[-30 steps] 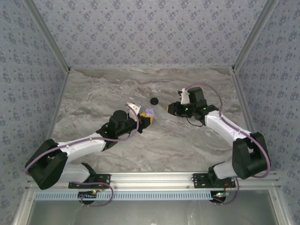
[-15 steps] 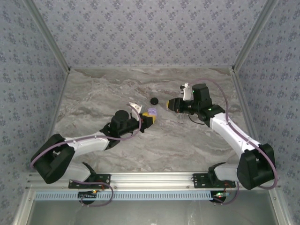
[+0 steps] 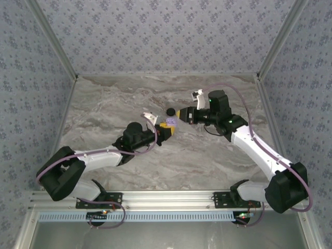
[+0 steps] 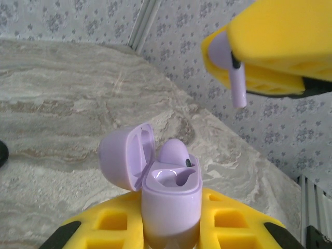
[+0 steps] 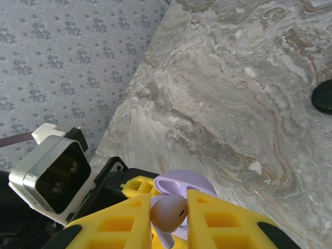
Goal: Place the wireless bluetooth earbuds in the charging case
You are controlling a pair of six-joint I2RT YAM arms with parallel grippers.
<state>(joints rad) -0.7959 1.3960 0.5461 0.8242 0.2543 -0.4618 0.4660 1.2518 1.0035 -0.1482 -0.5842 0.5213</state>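
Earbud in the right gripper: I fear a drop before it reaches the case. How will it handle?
The earbud looks smooth and glossy, so it is probably slippery; the right gripper pinches only its rounded head. It seems tiny and light, likely stiff plastic. Its thin stem hangs free and could twist the bud if it brushes the case.

Marbled grey-brown table (image 3: 104,104), patterned walls on three sides.
One small black disc (image 3: 169,111) lies flat on the table near its middle, well apart from the walls; perhaps a cap or a pad, too small to tell.
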